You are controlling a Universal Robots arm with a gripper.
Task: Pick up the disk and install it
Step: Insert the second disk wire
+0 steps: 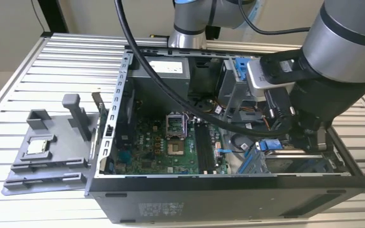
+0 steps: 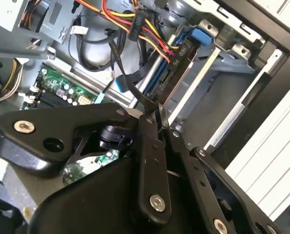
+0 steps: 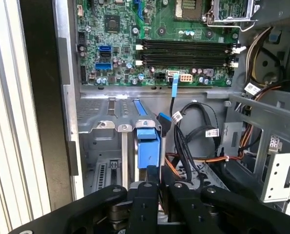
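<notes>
Silver arm (image 1: 350,28), black screwed fingers (image 2: 152,161), black cable (image 1: 163,85)

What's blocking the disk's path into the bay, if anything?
Nothing visible. In the first wrist view the disk already stands edge-on between the bay's metal rails, with the gripper at its near end. Black cables hang beside the slot, not across it.
</notes>
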